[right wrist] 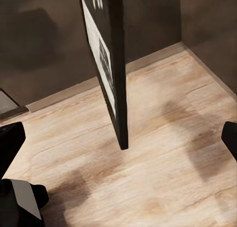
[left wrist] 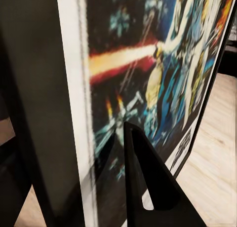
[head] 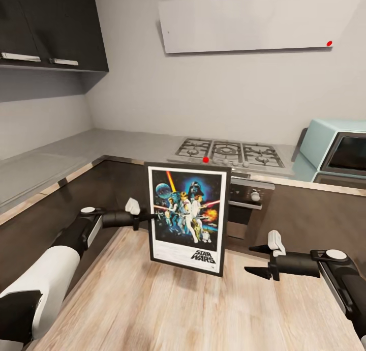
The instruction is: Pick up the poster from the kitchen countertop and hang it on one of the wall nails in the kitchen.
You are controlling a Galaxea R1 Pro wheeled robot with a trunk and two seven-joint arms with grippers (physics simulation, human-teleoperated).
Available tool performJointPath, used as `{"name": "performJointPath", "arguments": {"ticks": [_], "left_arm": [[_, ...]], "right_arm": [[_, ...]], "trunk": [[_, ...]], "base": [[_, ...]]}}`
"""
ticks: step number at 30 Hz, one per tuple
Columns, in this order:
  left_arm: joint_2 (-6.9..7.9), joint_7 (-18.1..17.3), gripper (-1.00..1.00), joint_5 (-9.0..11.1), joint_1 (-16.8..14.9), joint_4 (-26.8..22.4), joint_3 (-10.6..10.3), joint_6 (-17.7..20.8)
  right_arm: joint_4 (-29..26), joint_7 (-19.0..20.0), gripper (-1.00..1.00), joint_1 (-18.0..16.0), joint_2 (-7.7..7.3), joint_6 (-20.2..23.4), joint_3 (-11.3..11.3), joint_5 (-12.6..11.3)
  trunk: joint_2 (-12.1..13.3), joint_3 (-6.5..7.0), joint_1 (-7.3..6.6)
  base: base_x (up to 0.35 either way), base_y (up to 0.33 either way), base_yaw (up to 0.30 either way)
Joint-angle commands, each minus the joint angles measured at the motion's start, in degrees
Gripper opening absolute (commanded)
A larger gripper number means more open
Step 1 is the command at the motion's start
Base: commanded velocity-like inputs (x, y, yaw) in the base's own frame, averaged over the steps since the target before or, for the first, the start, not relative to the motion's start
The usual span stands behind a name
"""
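The poster is already off the kitchen desk and hangs upright in the air above the wooden floor, in front of the dark cabinets. The left tool pinches it at its left edge, at about 9 o'clock on the frame; in the left wrist view a dark finger lies flat against the printed face. The right tool sits spread and empty at about 4 o'clock from the poster, near it but apart; the right wrist view looks along the frame's thin black edge.

So the pick-up looks done, and the hanging is all still to do. No nail can be made out on the pale grey wall above the hob; it may be too small to tell. The robot probably has to find a nail, carry the poster to it and hook it on.
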Motion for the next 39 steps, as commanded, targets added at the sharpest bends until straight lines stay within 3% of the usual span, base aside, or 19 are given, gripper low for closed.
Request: {"name": "performJointPath", "arguments": {"ticks": [1,11,16,27,36,39], "left_arm": [[-0.04,-0.8,-1.0,-0.5,0.0,0.0,0.3,-0.1],[0.04,-1.6,-1.0,-0.6,0.0,0.7,0.3,-1.5],[0.01,-1.6,-1.0,-0.6,0.0,3.2,0.3,-1.6],[-0.03,-1.7,-1.0,-0.5,0.0,3.8,0.3,-1.7],[-0.03,-1.7,-1.0,-0.4,0.6,3.3,0.3,-1.6],[-0.03,-1.8,-1.0,-0.4,0.6,3.3,0.3,-1.7]], "right_arm": [[0.0,0.3,1.0,0.0,0.02,0.6,-0.1,0.2],[0.0,0.5,1.0,-0.1,0.02,0.4,0.0,0.1],[0.0,2.4,1.0,-0.1,0.08,0.4,0.0,0.1],[0.1,4.0,1.0,-0.1,0.54,0.4,0.1,0.0],[1.2,3.8,1.0,-0.1,2.27,0.1,0.4,0.1],[1.9,3.8,1.0,-0.1,2.76,-2.3,0.5,0.1]], "trunk": [[0.0,-0.06,0.0],[0.0,-0.06,0.0],[0.0,-0.06,0.0],[0.0,-0.06,0.0],[0.0,-0.06,0.0],[0.0,-0.06,0.0]], "base": [[0.0,0.0,0.0],[0.0,0.0,0.0],[0.0,0.0,0.0],[0.0,0.0,0.0],[0.0,0.0,0.0],[0.0,0.0,0.0]]}}
